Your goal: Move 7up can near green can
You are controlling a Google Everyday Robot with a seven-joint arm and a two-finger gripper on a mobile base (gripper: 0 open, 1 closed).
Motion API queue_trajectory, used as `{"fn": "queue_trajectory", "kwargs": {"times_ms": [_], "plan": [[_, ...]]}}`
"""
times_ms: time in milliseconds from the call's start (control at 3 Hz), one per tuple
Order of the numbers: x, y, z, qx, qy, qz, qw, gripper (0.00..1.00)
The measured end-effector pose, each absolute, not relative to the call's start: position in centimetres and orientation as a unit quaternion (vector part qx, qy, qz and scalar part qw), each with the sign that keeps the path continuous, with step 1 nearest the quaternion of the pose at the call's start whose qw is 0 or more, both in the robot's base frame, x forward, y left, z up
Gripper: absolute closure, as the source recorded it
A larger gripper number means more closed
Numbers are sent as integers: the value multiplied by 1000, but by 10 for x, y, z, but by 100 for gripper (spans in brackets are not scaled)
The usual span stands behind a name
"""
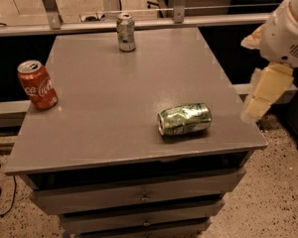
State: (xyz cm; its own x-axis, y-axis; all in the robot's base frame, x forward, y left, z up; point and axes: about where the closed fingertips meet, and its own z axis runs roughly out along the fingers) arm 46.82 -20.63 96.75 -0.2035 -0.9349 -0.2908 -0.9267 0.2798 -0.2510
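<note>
The 7up can (pixel 125 32) stands upright at the back middle of the grey table (pixel 104 128); it is pale silvery with green patches. The green can (pixel 185 119) lies on its side near the front right, shiny and wrinkly. My gripper (pixel 260 100) hangs beyond the table's right edge, to the right of the green can and apart from it. It holds nothing that I can see. The white arm (pixel 288 33) rises above it at the right of the view.
A red cola can (pixel 37 85) stands upright near the table's left edge. The table has drawers (pixel 139 195) below its front. A metal rail (pixel 139 23) runs behind the table. Speckled floor lies to the right.
</note>
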Motion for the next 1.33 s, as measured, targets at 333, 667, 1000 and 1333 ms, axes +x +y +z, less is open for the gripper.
{"fn": "queue_trajectory", "kwargs": {"times_ms": [333,667,1000,1333], "plan": [[527,-184,955,-590,771,19,240,0],[596,-150,948,-576,765,44,284,0],[642,-126,950,-562,764,62,312,0],[642,-126,950,-562,764,62,312,0]]}}
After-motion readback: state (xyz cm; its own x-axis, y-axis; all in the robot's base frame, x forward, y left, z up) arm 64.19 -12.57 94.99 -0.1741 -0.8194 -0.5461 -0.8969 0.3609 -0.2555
